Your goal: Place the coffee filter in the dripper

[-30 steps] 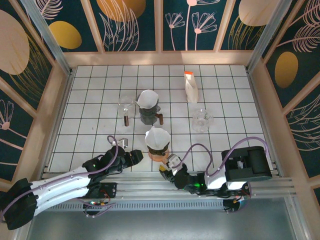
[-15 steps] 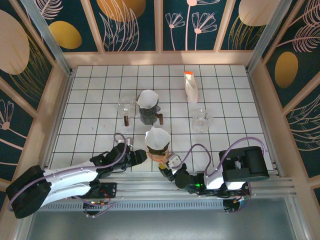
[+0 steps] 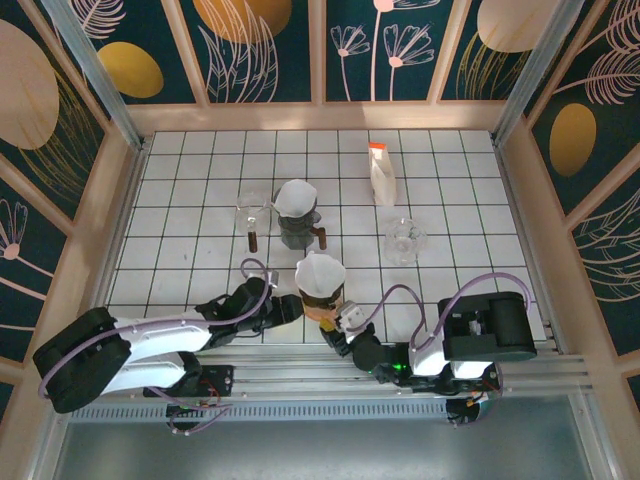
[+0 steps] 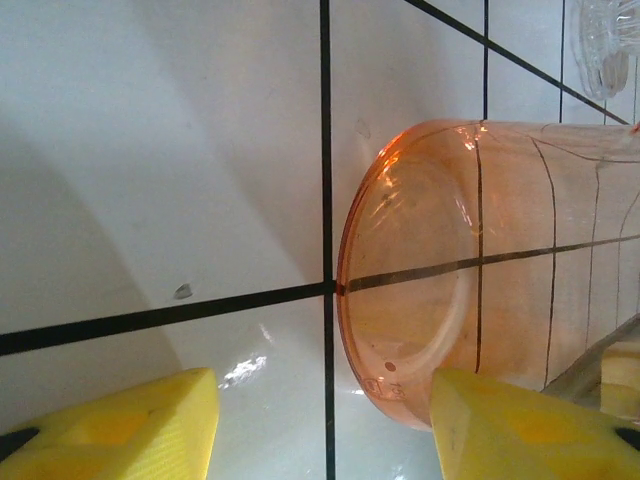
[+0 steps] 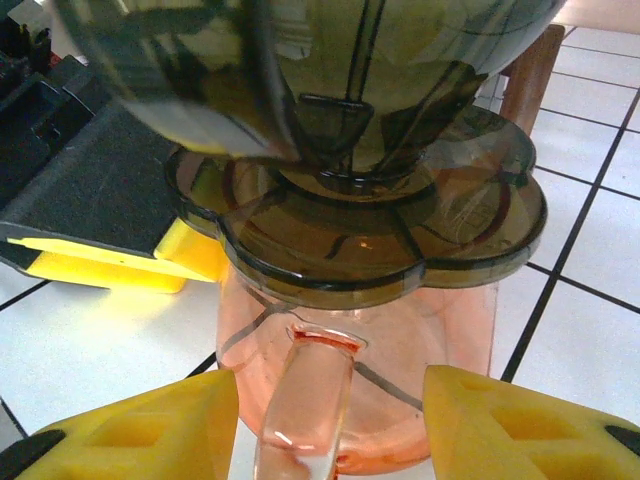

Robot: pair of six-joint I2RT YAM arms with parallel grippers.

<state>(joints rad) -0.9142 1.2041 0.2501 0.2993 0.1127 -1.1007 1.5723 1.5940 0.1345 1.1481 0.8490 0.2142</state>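
Both claws flank the pink glass mug carrying the dripper and coffee filter.
Left claw released, jaws apart at the mug base; right claw released, straddling the mug handle.

L wrist view: orange cup runs off frame at 3 o'clock; clear glass piece clipped at 1 o'clock, can't ID. R wrist view: dripper cropped at 12 o'clock, blurry up close; cup handle cut at 6 o'clock. Top view: cup mostly hidden under dripper.
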